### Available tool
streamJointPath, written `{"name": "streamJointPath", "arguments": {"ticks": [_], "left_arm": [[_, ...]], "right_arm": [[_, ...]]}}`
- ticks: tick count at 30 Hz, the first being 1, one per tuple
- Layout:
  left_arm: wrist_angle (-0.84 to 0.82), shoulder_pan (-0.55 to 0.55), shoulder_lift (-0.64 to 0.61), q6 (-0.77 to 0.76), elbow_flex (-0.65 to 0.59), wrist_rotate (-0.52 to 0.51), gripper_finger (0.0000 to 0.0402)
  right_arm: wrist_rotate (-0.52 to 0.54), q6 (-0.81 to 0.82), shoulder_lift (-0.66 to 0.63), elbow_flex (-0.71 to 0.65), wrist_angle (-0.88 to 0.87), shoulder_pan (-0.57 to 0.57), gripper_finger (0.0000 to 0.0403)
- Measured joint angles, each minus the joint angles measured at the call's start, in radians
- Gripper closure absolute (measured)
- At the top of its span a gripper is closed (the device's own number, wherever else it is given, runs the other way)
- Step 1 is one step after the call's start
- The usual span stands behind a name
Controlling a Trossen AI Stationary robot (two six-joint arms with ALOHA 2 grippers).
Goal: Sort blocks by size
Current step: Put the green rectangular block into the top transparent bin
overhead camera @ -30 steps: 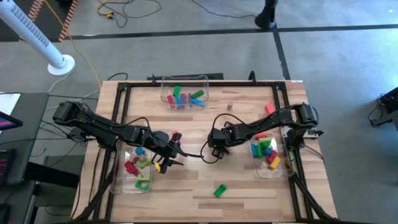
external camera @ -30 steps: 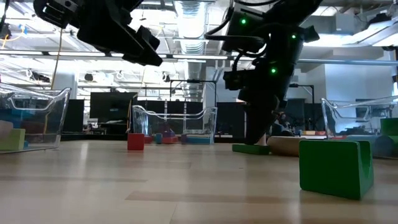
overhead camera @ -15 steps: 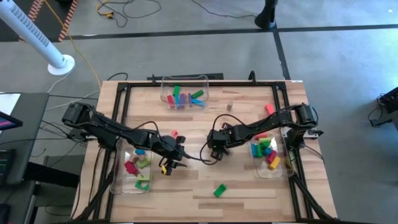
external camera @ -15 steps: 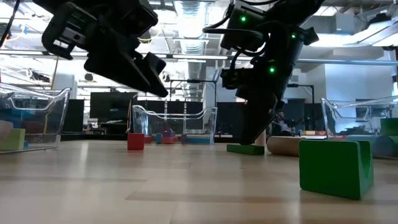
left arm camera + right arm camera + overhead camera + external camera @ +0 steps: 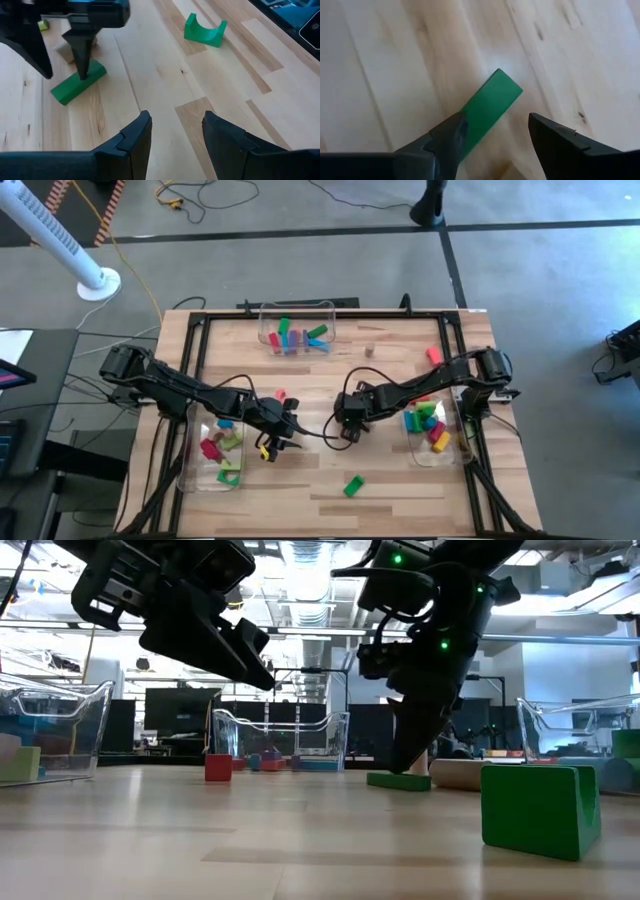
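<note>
A: What's in front of the left hand (image 5: 172,132)?
B: Fingers apart, nothing btwn them, bare wood tabletop (image 5: 150,65) below.
A: Blocks?
B: Green bar (image 5: 78,82) w/ right hand (image 5: 60,62) over it, one finger on it. Green arch (image 5: 205,30) farther off.

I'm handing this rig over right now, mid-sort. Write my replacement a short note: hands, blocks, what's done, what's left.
Right hand: open, low at table centre, straddling the flat green bar that lies on the wood; not gripped.
Left hand: open, empty, hovering off the table beside the left bin.
Done: blocks already sit in the left bin, the far bin and the right bin.
Left loose: the green bar, a green arch block near the front edge, a small red block mid-table, a red block and a small tan block toward the far right.
</note>
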Motion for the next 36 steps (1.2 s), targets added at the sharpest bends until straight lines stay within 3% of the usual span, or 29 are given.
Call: {"name": "streamJointPath", "arguments": {"ticks": [36], "left_arm": [[0.021, 0.000, 0.000, -0.002, 0.000, -0.001, 0.0235]], "right_arm": [[0.031, 0.125, 0.001, -0.032, 0.089, 0.013, 0.0136]]}}
